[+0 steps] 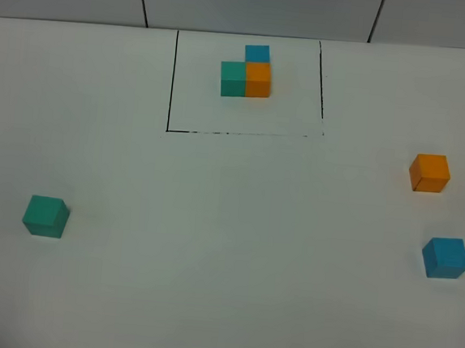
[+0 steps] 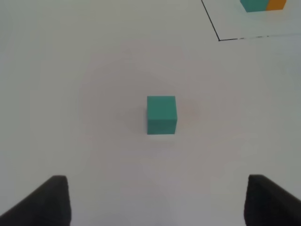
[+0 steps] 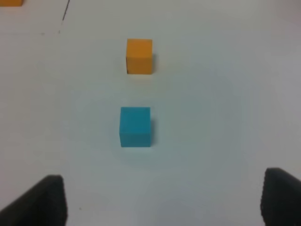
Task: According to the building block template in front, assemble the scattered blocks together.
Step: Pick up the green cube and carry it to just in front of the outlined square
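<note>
Left wrist view: left end effector [image 2: 160, 202] cut by frame edge, only two dark fingertips [image 2: 49, 202] show. Building block template [image 2: 256, 4] clipped there to teal and orange slivers. Right wrist view: right end effector [image 3: 164, 202] likewise cropped, tips blurred; template just orange sliver at frame edge. Exterior high view: template's blue cube [image 1: 257, 53] partly hidden behind orange neighbour.

Block template [image 1: 247, 76]: teal and orange pieces side by side, blue behind the orange, inside a thin black outline. Well apart from it, flat and separate: loose teal cube [image 1: 45, 215] front-left, loose orange cube [image 1: 429, 172] front-right, loose blue cube [image 1: 445, 258] farther front-right.
</note>
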Robot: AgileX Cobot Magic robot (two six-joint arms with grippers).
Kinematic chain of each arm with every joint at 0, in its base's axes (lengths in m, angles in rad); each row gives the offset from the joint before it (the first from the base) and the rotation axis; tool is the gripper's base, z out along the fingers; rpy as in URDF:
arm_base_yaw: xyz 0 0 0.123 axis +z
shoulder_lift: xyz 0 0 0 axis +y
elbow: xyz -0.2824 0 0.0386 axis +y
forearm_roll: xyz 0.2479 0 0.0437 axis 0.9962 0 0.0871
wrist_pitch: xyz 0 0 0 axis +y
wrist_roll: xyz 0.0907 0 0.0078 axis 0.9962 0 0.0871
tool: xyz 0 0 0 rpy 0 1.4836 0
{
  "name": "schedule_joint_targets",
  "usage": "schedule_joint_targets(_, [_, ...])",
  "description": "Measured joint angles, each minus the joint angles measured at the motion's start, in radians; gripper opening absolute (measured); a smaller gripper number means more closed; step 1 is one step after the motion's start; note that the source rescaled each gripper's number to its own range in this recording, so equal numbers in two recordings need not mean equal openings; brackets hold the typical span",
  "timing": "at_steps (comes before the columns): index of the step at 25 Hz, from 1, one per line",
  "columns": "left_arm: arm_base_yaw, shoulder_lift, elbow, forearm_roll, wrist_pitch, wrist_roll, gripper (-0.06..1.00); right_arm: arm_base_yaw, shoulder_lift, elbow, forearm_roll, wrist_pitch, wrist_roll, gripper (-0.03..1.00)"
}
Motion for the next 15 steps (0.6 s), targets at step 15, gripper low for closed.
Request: schedule_joint_targets(15, [0.0, 0.0, 0.0, 0.009, 0.0, 0.0, 0.68, 0.0, 0.0, 0.0, 0.0, 0.0, 0.0, 0.71])
